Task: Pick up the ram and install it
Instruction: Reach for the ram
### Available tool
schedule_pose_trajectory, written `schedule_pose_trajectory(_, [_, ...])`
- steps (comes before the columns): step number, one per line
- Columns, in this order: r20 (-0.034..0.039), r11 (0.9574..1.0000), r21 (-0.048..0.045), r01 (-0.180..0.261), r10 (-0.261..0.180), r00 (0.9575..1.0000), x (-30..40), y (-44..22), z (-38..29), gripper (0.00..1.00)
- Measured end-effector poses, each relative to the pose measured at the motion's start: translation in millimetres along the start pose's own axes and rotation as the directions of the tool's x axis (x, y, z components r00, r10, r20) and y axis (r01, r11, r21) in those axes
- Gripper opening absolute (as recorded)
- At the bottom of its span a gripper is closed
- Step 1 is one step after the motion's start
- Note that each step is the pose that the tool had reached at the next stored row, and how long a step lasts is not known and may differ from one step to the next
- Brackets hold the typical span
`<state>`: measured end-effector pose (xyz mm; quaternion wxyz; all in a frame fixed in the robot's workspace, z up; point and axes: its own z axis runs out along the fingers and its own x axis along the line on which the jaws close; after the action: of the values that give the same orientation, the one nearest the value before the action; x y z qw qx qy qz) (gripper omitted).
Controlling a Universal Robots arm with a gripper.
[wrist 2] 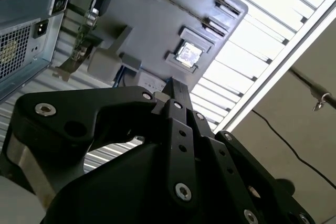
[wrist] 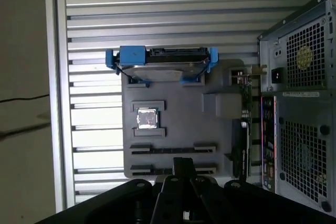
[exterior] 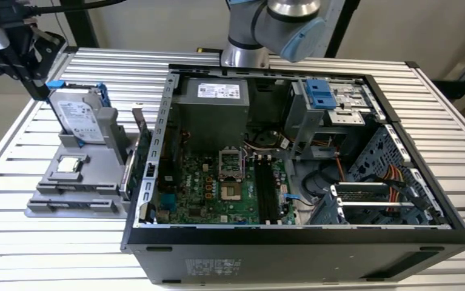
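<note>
Claw [exterior: 37,91]: fingers drawn together, nothing between them. It hangs at the far end of the exterior view's left, above the slatted table [exterior: 54,254]. Its tip shows just left of the top of the hard drive [exterior: 79,115]. I cannot tell whether the two touch. Both wrist views show the dark finger bar [wrist: 184,162] pointing at the grey parts holder [wrist: 178,124].

Holder, far to near:
- The hard drive stands on edge in its blue frame at the far end.
- A small square silver CPU chip [wrist: 146,118] lies flat in its pocket in the middle.
- Two rows of bracket pairs sit at the near end.

Ram [wrist: 173,149]: a thin dark strip on edge, spanning the bracket pair just near of the CPU chip. In the exterior view it shows as a dark line low at the holder's near end [exterior: 74,205]. It sits in the holder, apart from the claw.

A green expansion card [exterior: 140,151] with a metal bracket stands upright along the holder's right edge, against the wall of the open computer case [exterior: 297,248].

Inside the case the motherboard [exterior: 208,194] lies exposed. Its long black memory slots [exterior: 266,188] are right of the CPU socket.

The arm's column [exterior: 253,30] rises behind the case's far side.
</note>
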<state>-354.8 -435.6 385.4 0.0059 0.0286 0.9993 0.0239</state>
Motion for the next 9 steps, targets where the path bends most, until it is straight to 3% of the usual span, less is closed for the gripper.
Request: schedule_pose_trajectory(9, [-0.0015,1.0,0.0,0.0,0.0,1.0,-1.1,-11.9,-0.5,0.0])
